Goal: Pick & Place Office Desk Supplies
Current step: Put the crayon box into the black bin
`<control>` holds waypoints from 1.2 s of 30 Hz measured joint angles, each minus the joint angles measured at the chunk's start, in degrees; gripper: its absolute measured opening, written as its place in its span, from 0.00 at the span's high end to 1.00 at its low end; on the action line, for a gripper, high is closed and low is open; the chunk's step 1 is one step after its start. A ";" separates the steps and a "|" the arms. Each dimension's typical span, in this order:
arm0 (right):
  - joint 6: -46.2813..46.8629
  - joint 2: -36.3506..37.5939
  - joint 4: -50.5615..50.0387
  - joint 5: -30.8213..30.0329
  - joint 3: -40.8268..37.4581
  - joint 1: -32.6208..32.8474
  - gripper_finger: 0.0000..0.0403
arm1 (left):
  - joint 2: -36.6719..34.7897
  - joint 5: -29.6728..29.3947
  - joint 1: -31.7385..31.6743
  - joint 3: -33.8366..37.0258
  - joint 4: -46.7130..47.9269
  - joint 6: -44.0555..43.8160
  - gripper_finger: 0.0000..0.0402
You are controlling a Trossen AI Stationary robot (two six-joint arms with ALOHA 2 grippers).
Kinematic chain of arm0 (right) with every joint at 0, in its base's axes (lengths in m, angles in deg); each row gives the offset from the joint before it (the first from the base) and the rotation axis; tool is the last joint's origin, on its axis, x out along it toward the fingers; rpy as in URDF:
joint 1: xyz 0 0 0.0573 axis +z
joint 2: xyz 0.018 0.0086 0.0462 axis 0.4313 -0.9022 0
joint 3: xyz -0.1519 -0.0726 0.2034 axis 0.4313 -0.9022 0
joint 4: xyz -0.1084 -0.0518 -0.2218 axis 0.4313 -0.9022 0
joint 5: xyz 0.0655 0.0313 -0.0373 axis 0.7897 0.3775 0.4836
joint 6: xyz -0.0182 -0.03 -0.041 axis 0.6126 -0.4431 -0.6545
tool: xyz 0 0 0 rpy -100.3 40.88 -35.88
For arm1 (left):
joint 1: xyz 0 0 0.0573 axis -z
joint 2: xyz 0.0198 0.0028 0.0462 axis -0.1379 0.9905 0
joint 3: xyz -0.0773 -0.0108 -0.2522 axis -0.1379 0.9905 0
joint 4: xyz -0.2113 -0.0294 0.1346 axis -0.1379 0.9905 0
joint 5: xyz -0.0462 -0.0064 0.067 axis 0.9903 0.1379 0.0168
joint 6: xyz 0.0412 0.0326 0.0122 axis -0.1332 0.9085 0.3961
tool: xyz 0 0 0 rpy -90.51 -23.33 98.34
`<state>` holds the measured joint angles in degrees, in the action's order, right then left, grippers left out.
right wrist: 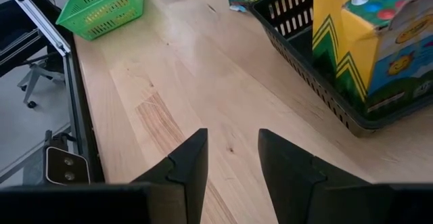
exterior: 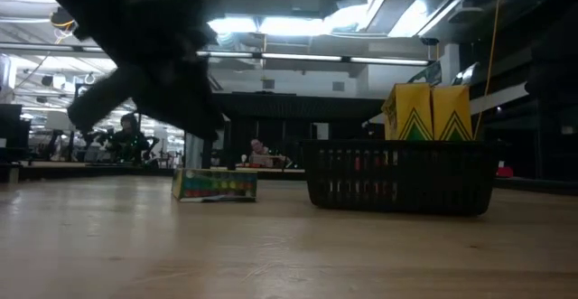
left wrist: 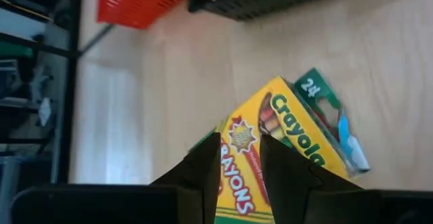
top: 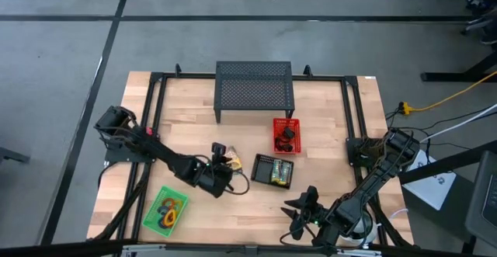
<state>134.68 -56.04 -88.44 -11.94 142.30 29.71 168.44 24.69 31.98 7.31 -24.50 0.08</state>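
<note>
Left pincer (top: 220, 164): middle of the high view, low over the worktop (top: 326, 203); its fingers (left wrist: 203, 170) stand apart over a crayon box (left wrist: 284, 149) that lies flat; whether they grasp it, I cannot tell.
Right pincer (top: 305, 203): lower right of the high view, over bare wood, released, holding nothing.
Black basket (top: 273, 171): centre, with yellow crayon boxes (right wrist: 358, 41) standing inside.
Red basket (top: 286, 135): just above the black one, dark small items inside.
Green basket (top: 165, 210): lower left, with coloured loops (top: 172, 207).
Mesh stand (top: 255, 90): upper centre.
</note>
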 joint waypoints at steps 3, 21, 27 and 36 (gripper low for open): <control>0.00 -0.01 0.00 -0.01 0.00 -0.10 0.67 | -2.23 -0.99 1.04 -0.02 2.68 -2.65 0.75; -0.04 -0.04 0.00 -0.01 0.00 -0.32 0.67 | -3.92 3.51 -1.03 9.53 -6.09 -1.98 0.82; -0.07 -0.04 -0.02 -0.01 0.00 -0.81 0.67 | -3.92 3.50 -1.31 9.51 -6.37 -0.74 0.98; -0.70 -0.04 -0.01 0.01 0.00 -0.98 0.67 | -3.92 5.70 -1.29 9.51 -5.91 -2.12 1.00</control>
<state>133.98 -56.09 -88.45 -11.93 142.30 28.73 164.52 30.39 30.69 16.82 -30.41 -2.04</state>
